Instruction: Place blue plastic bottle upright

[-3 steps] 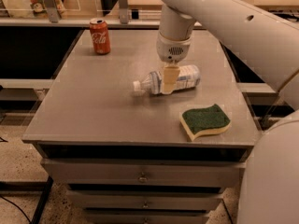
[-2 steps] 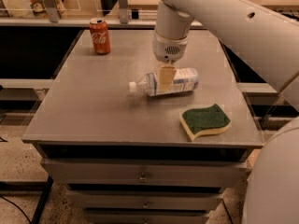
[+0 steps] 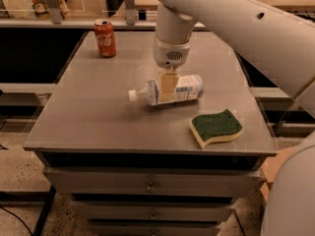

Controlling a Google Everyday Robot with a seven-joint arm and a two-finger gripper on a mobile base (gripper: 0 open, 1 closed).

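The end effector (image 3: 166, 88) is clamped across the middle of the lying bottle (image 3: 189, 88). The smooth plastic may slip during turning; then the bottle rolls toward the sponge (image 3: 216, 127).

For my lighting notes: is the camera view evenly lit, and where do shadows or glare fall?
Camera view: warm, dim light, uneven; the table has a soft sheen towards its far middle, no hard glare; the gripper hangs over the lying blue plastic bottle, with a faint shadow beneath; beside the table it is dark.
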